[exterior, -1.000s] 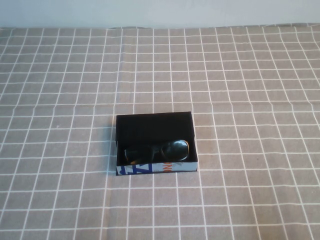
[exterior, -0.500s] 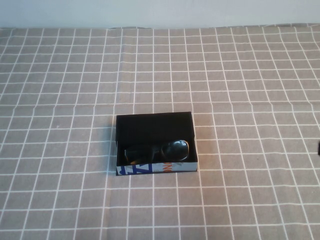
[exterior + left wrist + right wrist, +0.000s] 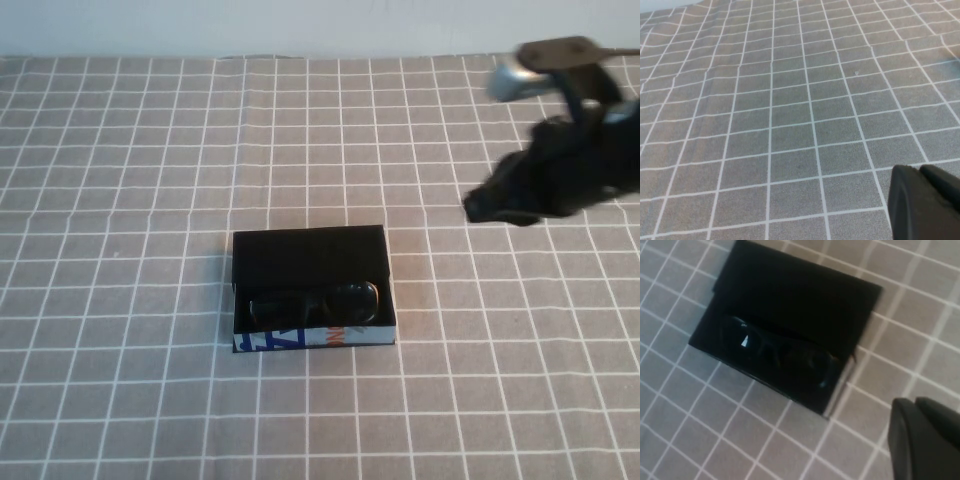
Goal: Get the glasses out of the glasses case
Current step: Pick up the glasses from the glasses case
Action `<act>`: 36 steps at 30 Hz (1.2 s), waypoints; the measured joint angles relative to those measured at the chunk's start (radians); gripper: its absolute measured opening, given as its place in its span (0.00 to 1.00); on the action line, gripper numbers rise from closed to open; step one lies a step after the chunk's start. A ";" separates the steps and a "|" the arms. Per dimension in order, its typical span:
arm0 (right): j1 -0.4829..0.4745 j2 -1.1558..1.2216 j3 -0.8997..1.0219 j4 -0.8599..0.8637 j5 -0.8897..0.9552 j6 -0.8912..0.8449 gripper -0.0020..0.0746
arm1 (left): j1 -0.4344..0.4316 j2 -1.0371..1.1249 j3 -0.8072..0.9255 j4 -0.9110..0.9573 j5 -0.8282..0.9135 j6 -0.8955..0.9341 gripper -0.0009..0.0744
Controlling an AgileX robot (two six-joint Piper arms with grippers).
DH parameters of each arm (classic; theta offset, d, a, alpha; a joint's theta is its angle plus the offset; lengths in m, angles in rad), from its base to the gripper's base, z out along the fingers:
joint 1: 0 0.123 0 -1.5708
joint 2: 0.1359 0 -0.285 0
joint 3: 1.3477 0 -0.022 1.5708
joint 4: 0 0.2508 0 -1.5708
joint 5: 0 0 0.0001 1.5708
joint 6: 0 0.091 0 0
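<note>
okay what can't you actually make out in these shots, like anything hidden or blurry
- Right gripper, high view: motion-blurred above the table, right of the case; its tip is a dark smear.
- Left gripper, left wrist view: cut off by the frame's edge; absent from the high view.
- Glasses, right wrist view: black on black, so arms and frame outline merge with the case interior.

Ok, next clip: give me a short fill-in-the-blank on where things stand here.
1. The glasses lie ____ the glasses case.
2. In the high view, the right gripper is in the air to the ____ of the case.
3. The cloth under the case has a ____ pattern.
4. The left gripper shows only in the ____ wrist view.

Missing words: inside; right; grid; left
</note>
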 joint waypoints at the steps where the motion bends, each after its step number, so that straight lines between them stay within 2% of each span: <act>1: 0.026 0.041 -0.034 -0.013 0.000 -0.013 0.00 | 0.000 0.000 0.000 0.000 0.000 0.000 0.01; 6: 0.129 0.193 -0.180 -0.047 0.009 -0.125 0.00 | 0.000 0.000 0.000 0.000 0.000 0.000 0.01; 12: 0.216 0.364 -0.360 -0.077 0.144 -0.323 0.03 | 0.000 0.000 0.000 0.000 0.000 0.000 0.01; 15: 0.234 0.429 -0.435 -0.098 0.203 -0.389 0.10 | 0.000 0.000 0.000 0.000 0.000 0.000 0.01; 21: 0.241 0.531 -0.544 -0.125 0.267 -0.546 0.36 | 0.000 0.000 0.000 0.000 0.000 0.000 0.01; 23: 0.242 0.557 -0.562 -0.127 0.269 -0.610 0.40 | 0.000 0.000 0.000 0.000 0.000 0.000 0.01; 28: 0.270 0.594 -0.572 -0.149 0.264 -0.726 0.42 | 0.000 0.000 0.000 0.000 0.000 0.000 0.01; 36: 0.319 0.634 -0.573 -0.216 0.208 -0.753 0.43 | 0.000 0.000 0.000 0.000 0.000 0.000 0.01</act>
